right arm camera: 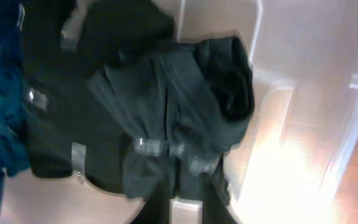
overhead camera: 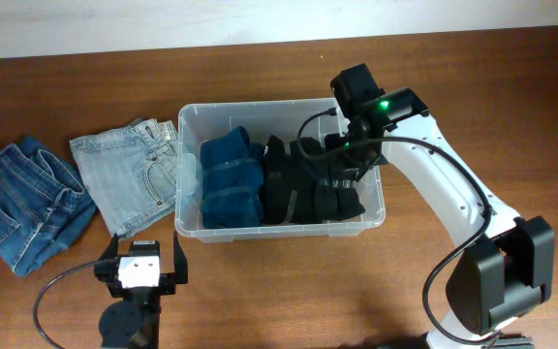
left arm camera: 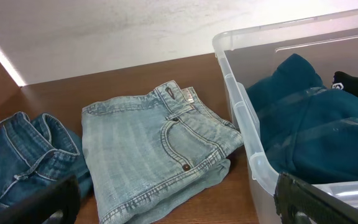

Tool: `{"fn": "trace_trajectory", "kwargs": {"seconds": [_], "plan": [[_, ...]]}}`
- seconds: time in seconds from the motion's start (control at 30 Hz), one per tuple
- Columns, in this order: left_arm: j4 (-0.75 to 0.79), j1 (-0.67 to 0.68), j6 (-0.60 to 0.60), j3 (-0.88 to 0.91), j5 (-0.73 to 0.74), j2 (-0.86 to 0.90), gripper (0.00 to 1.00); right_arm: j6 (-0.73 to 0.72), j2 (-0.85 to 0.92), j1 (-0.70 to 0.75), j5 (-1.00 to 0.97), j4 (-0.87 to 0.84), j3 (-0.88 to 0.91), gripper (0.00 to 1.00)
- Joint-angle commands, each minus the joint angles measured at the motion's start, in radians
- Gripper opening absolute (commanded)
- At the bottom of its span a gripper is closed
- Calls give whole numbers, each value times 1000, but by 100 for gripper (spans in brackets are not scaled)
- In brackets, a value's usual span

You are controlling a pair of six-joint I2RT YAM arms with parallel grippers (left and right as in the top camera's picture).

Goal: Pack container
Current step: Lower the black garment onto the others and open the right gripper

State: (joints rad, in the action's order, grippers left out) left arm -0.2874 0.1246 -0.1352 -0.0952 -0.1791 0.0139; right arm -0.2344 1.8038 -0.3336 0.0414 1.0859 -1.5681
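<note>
**A:** Where is the container (overhead camera: 282, 231)?

**B:** Mid-table (overhead camera: 289, 291), long side facing the arms. Its walls are clear. A folded teal garment (overhead camera: 231, 181) lies at the left end, a black garment (overhead camera: 289, 189) is beside it, and a dark grey garment (right arm camera: 179, 106) is at the right end, against the wall.

**A:** And the right gripper (overhead camera: 350, 165)?

**B:** It is at about rim height at the container's right end, over the dark grey garment. From overhead the wrist and its cable hide the fingertips. The right wrist view is blurred. A pale block and dark shapes sit at the bottom edge, merging with the fabric. The jaws are almost together, but I cannot tell whether they are on cloth.

**A:** The left gripper (overhead camera: 143, 266)?

**B:** It is off the container's front-left corner, near the table edge. The jaws are wide apart with nothing between them. In the left wrist view only the fingers (left arm camera: 319, 202) show, cut off at the bottom corners.

**A:** What is outside the container?

**B:** Light denim jeans (left arm camera: 154, 149), folded, lie just beside the left wall. Whether they touch it is unclear. Dark blue jeans (left arm camera: 23, 155) are further left, with their edge against the light pair. The left wrist frame cuts them off at its left side.

**A:** Anything else hard to make out?

**B:** The right wrist view has glare on the container's right wall. The grey strips on the garments are too blurred to identify.
</note>
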Motion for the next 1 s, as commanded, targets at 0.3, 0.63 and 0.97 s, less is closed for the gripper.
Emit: {"fn": "trace_trajectory", "kwargs": {"seconds": [0.3, 0.63, 0.97], "plan": [[4, -5, -13, 6, 10, -7, 100, -2, 68, -8, -21, -177, 103, 4], [4, -5, -13, 6, 10, -7, 100, -2, 101, -8, -21, -286, 185, 5], [4, -5, -13, 6, 10, -7, 100, 74, 28, -6, -23, -142, -27, 12]]}}
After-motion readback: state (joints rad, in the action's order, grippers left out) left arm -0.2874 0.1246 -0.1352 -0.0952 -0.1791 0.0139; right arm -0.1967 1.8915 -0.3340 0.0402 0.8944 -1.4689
